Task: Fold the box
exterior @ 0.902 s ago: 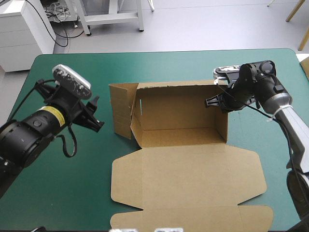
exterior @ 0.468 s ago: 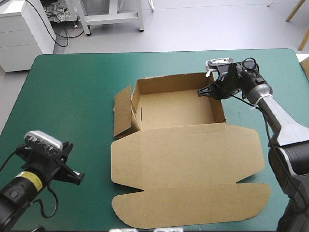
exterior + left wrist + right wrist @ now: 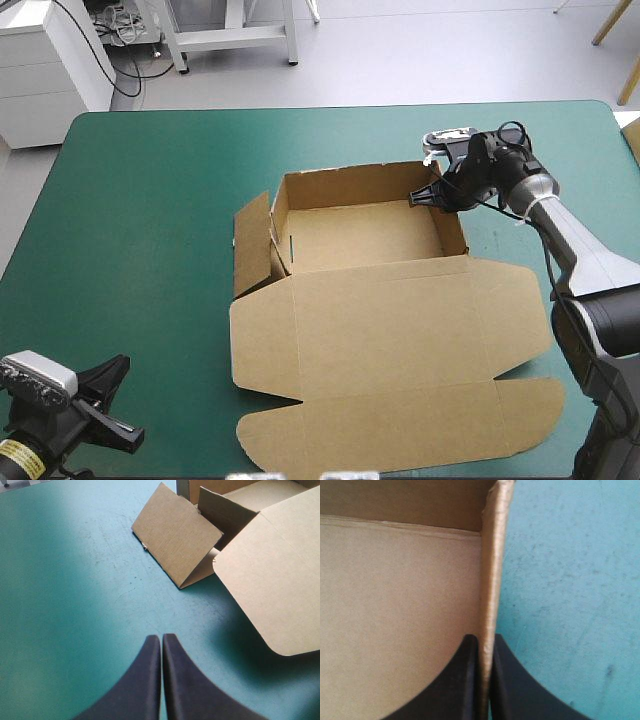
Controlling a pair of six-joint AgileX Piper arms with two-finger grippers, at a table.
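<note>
- From above, the brown box sits at the middle of the desk, an open tray toward the far side, with its lid lying flat toward the near edge.
- The right gripper is at the tray's far right corner. The left gripper sits well apart, by the near left corner of the desk.
- The left side flap splays outward, not tucked in.
- Left wrist view: the left gripper is clenched on nothing over bare teal-green cover, with the leaning flap and the rounded lid corner ahead of it.
- Right wrist view: the right gripper is pinching the box's right wall, one black finger inside the tray and one outside.
- My worry is that only one thin wall is held and nothing braces the box. A pull could drag the light tray across the desk, or bend or untuck that wall.
- The loose flap may also spring further out, and the left gripper is far from it.
</note>
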